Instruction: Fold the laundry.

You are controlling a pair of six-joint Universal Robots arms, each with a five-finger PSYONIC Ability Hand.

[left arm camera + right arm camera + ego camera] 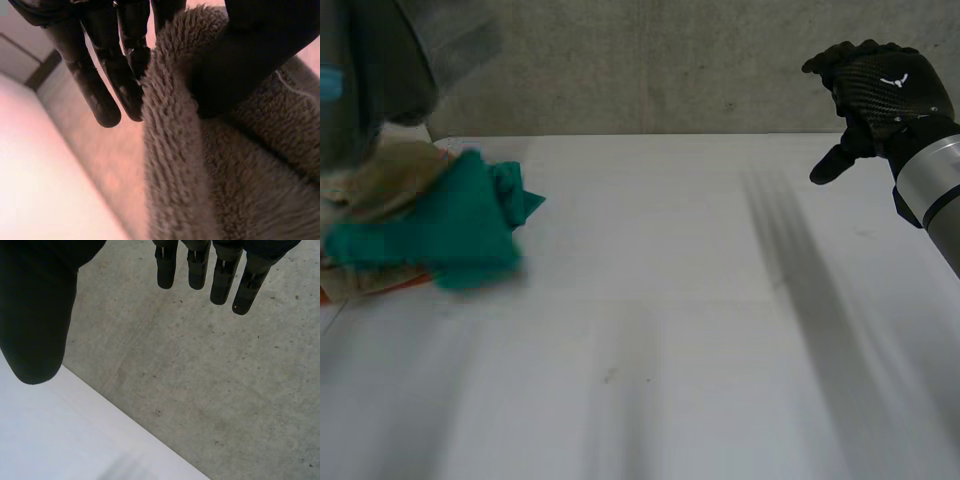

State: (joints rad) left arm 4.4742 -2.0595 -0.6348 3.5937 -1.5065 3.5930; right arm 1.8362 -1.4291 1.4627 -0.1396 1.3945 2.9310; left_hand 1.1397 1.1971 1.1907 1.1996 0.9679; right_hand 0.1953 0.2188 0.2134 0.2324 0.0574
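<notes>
Tabletop (670,300): tan towel (175,165), fuzzy, seemingly bunched.

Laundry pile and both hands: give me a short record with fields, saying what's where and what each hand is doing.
surface: white table
pile: at the table's left side, under the left arm
top cloth: green cloth, bunched
beneath it: beige towel, with an orange piece at the pile's near edge
left hand: pinches a fold of a grey towel between thumb and fingers
right hand: raised above the table's right side, fingers relaxed, holding nothing
folding: nothing looks folded yet
</notes>
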